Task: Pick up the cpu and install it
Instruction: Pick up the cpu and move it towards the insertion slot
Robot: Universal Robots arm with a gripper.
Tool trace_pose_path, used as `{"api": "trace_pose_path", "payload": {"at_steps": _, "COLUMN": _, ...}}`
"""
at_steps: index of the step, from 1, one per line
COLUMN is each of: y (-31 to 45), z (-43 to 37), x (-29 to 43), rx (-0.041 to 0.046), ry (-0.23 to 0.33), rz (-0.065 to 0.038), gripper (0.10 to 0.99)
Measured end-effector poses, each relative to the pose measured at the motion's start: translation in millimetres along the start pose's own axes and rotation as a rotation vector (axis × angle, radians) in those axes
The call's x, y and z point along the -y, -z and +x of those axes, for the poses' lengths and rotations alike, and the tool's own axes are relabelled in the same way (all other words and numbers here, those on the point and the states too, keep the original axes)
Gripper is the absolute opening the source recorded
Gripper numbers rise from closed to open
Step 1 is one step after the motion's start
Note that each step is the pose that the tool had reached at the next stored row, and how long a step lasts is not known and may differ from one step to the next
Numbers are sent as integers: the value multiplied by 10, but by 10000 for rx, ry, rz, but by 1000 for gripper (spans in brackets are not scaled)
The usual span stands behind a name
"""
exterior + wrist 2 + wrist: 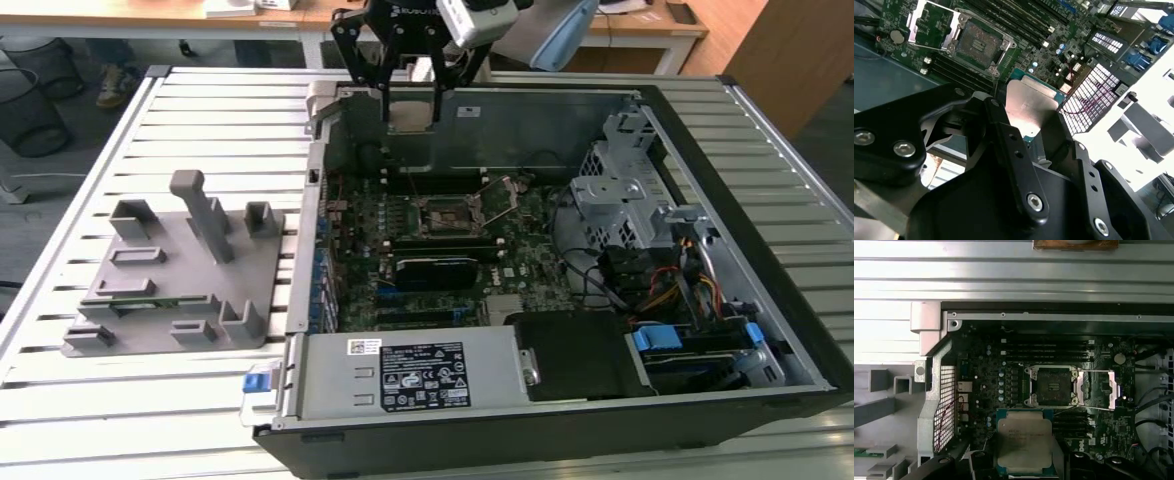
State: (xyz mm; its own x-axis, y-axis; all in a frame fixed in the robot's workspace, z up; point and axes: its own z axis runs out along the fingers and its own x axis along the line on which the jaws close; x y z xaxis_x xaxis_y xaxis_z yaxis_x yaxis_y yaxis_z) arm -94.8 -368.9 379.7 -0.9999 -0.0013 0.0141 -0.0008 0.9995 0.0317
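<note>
Our claw [412,120] grips the chip [411,108] by its edges, above the inside of the computer case. In the exterior view the open socket [451,212] lies about 6 o'clock from it. We'd hold the chip level and square its edges to the socket.

Tool [414,122] clamps the cpu [410,105] over the far end of the open computer case [534,440], apart from the motherboard socket [454,212]; grey fixture [174,290] on the slatted surface [134,400], exterior view's left.

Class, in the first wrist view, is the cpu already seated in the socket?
No, the end effector holds the cpu clear of the empty socket.
</note>
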Motion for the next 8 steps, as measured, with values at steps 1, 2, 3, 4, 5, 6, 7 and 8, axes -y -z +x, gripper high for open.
{"api": "trace_pose_path", "payload": {"at_steps": 1, "y": 1, "z": -12, "x": 0, "rx": -1, "ry": 0, "rz": 1, "gripper": 525}}
{"api": "trace_pose_path", "payload": {"at_steps": 2, "y": 0, "z": -32, "x": 0, "rx": 0, "ry": -1, "rz": 0, "gripper": 525}}
{"api": "trace_pose_path", "payload": {"at_steps": 3, "y": 1, "z": -54, "x": 0, "rx": 0, "ry": 0, "rz": 0, "gripper": 525}}
{"api": "trace_pose_path", "payload": {"at_steps": 4, "y": 1, "z": -72, "x": 0, "rx": -1, "ry": 0, "rz": 1, "gripper": 525}}
{"api": "trace_pose_path", "payload": {"at_steps": 5, "y": 1, "z": -92, "x": 0, "rx": 0, "ry": 1, "rz": 0, "gripper": 525}}
{"api": "trace_pose_path", "payload": {"at_steps": 6, "y": 2, "z": -109, "x": 0, "rx": -1, "ry": 0, "rz": 0, "gripper": 525}}
{"api": "trace_pose_path", "payload": {"at_steps": 7, "y": 2, "z": -125, "x": 0, "rx": 0, "ry": 0, "rz": 1, "gripper": 525}}
{"api": "trace_pose_path", "payload": {"at_steps": 8, "y": 2, "z": -141, "x": 0, "rx": -1, "ry": 0, "rz": 1, "gripper": 525}}
